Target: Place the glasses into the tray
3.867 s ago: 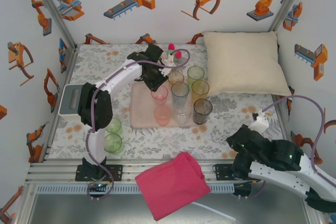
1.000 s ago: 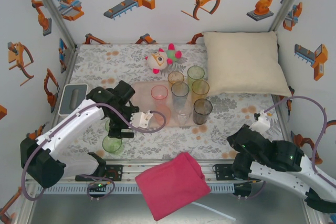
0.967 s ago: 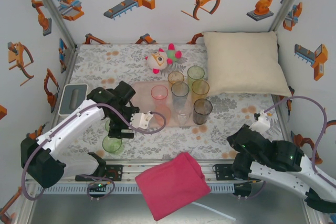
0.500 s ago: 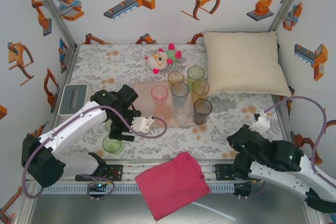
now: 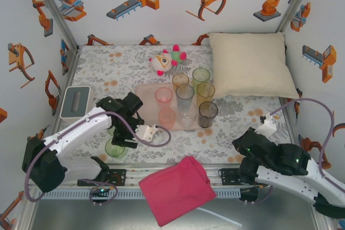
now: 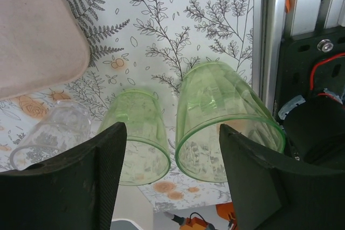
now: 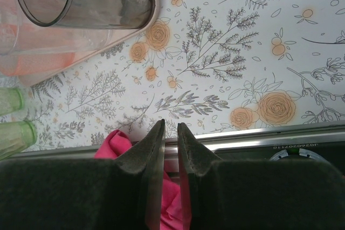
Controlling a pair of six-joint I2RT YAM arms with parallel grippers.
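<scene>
Two green glasses (image 6: pixel 141 138) (image 6: pixel 226 122) stand side by side on the floral table near its front left edge, and a clear one (image 6: pixel 54 133) stands behind them. My left gripper (image 6: pixel 172 171) is open just above them, one finger over each green glass and touching neither. From above, that gripper (image 5: pixel 121 134) hovers over the green pair (image 5: pixel 115 146). The pale pink tray (image 5: pixel 141 112) holds several glasses, among them a smoky one (image 5: pixel 207 112). My right gripper (image 7: pixel 171 133) is slightly open and empty, over the table's front edge.
A cream pillow (image 5: pixel 250 64) fills the back right, and a stuffed toy (image 5: pixel 166 60) lies behind the tray. A small grey box (image 5: pixel 75 102) stands at the left. A pink cloth (image 5: pixel 177 188) hangs over the front rail. The left arm's base (image 6: pixel 318 79) sits close beside the green glasses.
My left arm came from the back of the tray to the green glasses, then sank a little toward them; its jaws have opened wider and are now starting to close. The right arm has not moved.
</scene>
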